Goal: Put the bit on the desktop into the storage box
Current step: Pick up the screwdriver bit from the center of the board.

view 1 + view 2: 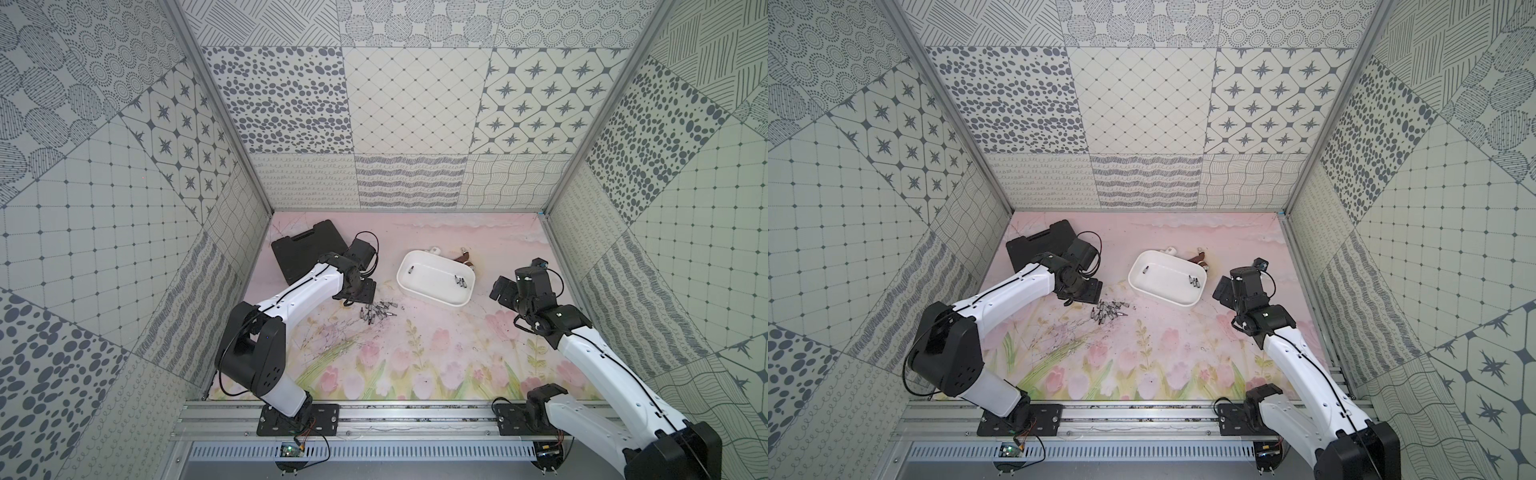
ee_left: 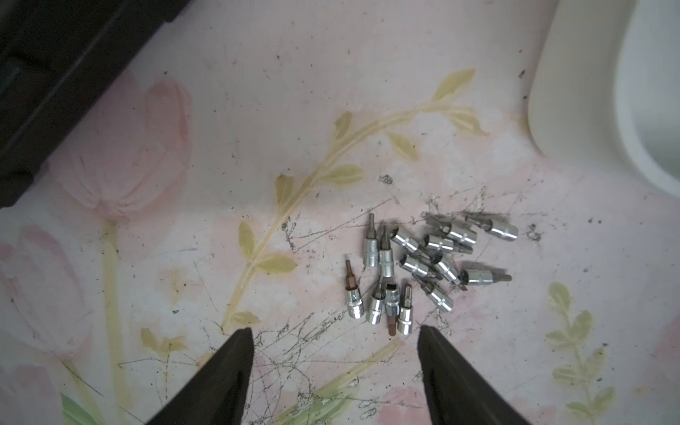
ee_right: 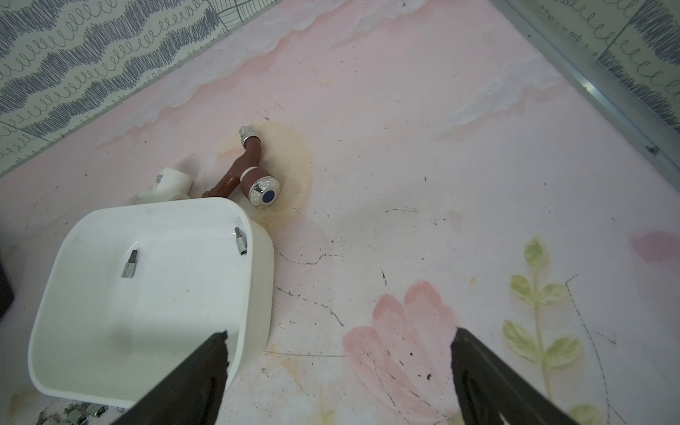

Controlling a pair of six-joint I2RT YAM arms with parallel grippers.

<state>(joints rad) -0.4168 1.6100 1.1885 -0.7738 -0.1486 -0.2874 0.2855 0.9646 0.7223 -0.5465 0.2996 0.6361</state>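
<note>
Several silver bits (image 1: 376,311) (image 1: 1108,311) lie in a loose pile (image 2: 423,268) on the pink tulip desktop (image 1: 415,353). My left gripper (image 2: 335,333) (image 1: 355,297) hangs just beside the pile, open, with only bare desktop between its fingers. The white storage box (image 1: 430,296) (image 1: 1163,297) (image 2: 574,92) stands right of the pile and holds a few bits (image 1: 461,281) (image 3: 128,265). My right gripper (image 3: 340,335) (image 1: 498,289) is open and empty, hovering by the box's right end (image 3: 254,294).
A black tool case (image 1: 309,249) (image 2: 55,73) lies at the back left behind the left arm. A brown tap fitting (image 3: 254,173) (image 1: 463,257) and a white pipe elbow (image 3: 169,184) lie behind the box. Patterned walls close in three sides.
</note>
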